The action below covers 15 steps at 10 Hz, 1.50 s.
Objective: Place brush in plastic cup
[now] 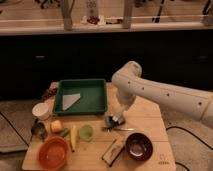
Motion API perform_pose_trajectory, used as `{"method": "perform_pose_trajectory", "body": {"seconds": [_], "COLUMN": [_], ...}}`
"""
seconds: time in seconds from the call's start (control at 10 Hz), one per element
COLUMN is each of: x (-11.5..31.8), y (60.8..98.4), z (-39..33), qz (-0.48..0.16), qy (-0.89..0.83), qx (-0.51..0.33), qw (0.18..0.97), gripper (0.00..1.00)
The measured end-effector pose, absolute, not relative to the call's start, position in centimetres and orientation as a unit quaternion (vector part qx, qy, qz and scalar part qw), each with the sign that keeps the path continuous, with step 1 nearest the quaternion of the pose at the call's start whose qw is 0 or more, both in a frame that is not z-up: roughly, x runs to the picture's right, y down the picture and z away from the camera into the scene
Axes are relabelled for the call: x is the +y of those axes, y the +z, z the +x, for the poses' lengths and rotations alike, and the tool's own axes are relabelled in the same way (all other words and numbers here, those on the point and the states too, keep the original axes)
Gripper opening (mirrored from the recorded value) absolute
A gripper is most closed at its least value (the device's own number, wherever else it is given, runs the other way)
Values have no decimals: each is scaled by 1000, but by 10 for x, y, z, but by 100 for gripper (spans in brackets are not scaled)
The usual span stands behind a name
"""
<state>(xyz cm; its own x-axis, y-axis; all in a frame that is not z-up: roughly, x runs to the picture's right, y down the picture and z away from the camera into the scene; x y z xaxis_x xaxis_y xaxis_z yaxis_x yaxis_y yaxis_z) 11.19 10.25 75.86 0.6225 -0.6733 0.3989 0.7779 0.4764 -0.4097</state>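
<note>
A wooden tabletop (150, 115) carries the whole scene, and the robot's white arm (160, 92) sweeps in from the right and bends down over its middle. The end effector (117, 120) sits raised, well above the boards, right of the green tray (82, 81) and above the dark bowl (138, 146). Whether it is open or closed, and whether it has hold of anything, cannot be told from this angle.

An orange bowl (52, 152) stands at the front left corner. The plastic cup (86, 132), light green and upright, stands just right of it, near the end effector but clear of it. Nothing long appears to stick out of the cup.

A slim pale object lies flat on the tabletop directly beneath the end effector. It is a piece of cutlery, not the brush. It lies to the right of the cup, apart from it.

The job appears to be partway through. The end effector is at the brush, but whether the brush is already lifted off the wood cannot be told. The short carry left to the cup and the drop inside remain.

A faint mark shows at the tabletop's front right corner. It cannot be read, and no brand or label is legible elsewhere.
</note>
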Motion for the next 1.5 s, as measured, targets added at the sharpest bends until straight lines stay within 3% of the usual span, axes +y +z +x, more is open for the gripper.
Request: {"method": "perform_pose_trajectory", "body": {"seconds": [0.2,0.6,0.8,1.1,1.5], "x": [104,108,112,119,130], "y": [753,742,739,738,734], "z": [109,94,89,76,64], "qz": [-287,-289,-289,-287,-288], "qy": [-433,-455,-462,-475,-486], "qx": [-91,-95,-98,-103,-108], "qw": [849,837,833,826,818], "gripper": [0,26,24,4,2]}}
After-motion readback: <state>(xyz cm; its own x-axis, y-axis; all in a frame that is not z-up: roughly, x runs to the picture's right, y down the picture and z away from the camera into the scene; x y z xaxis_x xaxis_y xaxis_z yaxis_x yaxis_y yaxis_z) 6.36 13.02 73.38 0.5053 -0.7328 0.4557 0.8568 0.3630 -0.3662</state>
